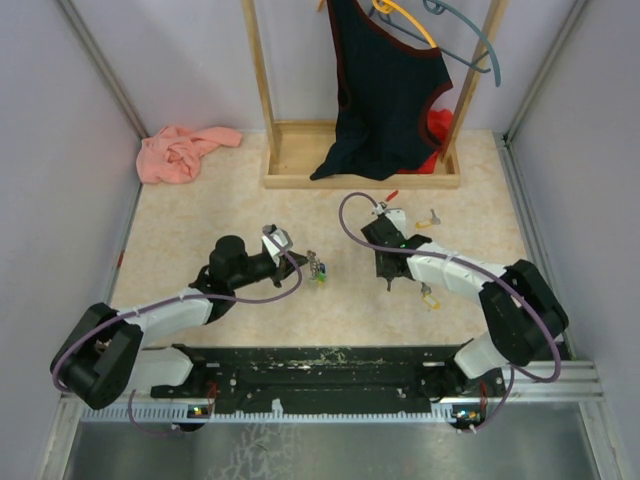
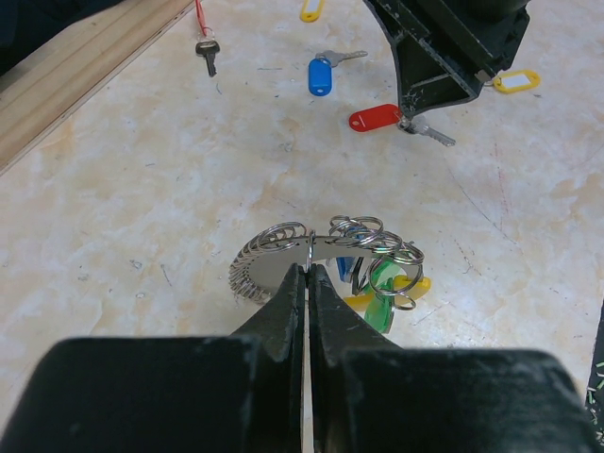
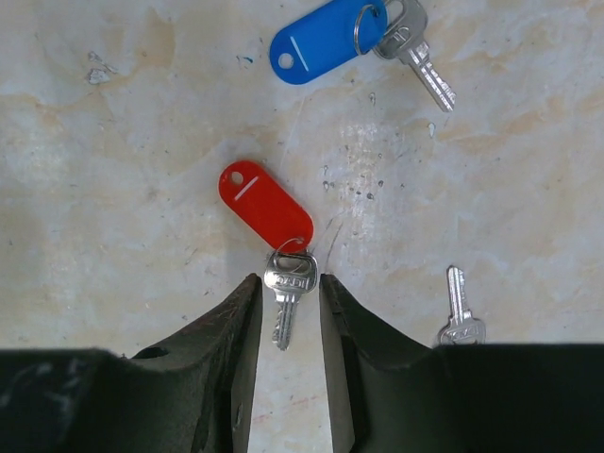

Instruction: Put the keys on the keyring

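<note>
Right end effector (image 3: 289, 280), red key (image 3: 279, 236) — blue key (image 3: 326, 38) beyond

Left arm (image 1: 170, 312): reaching forward, left gripper (image 2: 309, 269) pinched on the keyring (image 2: 269, 253). Right arm (image 1: 452, 270): elbow bent, right gripper (image 3: 288, 281) pointed down (jaws narrowly apart).

No text can be read anywhere. At lower centre of the right wrist view, the silver key (image 3: 289, 276) has a stamped mark on its head, too small to make out. The red tag (image 3: 267, 206) and blue tag (image 3: 326, 40) show only plain white strips.
</note>
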Motion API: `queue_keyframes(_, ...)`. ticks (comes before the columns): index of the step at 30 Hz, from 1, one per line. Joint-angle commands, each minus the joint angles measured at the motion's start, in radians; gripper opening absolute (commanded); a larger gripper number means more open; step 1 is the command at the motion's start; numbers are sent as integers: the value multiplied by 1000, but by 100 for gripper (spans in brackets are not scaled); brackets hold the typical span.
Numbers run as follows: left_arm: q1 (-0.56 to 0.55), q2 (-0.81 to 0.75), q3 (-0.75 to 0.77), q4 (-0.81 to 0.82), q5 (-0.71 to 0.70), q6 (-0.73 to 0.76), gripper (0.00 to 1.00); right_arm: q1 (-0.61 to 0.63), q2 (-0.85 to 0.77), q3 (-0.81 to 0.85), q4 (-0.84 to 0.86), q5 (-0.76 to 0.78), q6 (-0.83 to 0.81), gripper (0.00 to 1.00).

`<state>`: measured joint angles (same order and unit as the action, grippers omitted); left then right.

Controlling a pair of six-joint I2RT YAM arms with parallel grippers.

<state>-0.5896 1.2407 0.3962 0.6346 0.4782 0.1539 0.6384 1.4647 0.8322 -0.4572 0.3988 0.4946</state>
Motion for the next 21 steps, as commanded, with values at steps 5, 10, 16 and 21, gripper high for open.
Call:
queue_keyframes(5, -1, 5, 31, -33, -2, -2, 1, -11, 74, 55, 35, 21, 14, 29)
queue_keyframes(10, -1, 9, 35, -39, 6, 1, 1, -11, 92, 66, 36, 34, 12, 28)
queue_keyframes(16, -1, 10, 37, -42, 11, 0, 1, -11, 92, 78, 31, 36, 5, 27)
queue_keyframes(21, -1, 19, 42, -46, 29, 1, 1, -11, 104, 83, 29, 45, 4, 24)
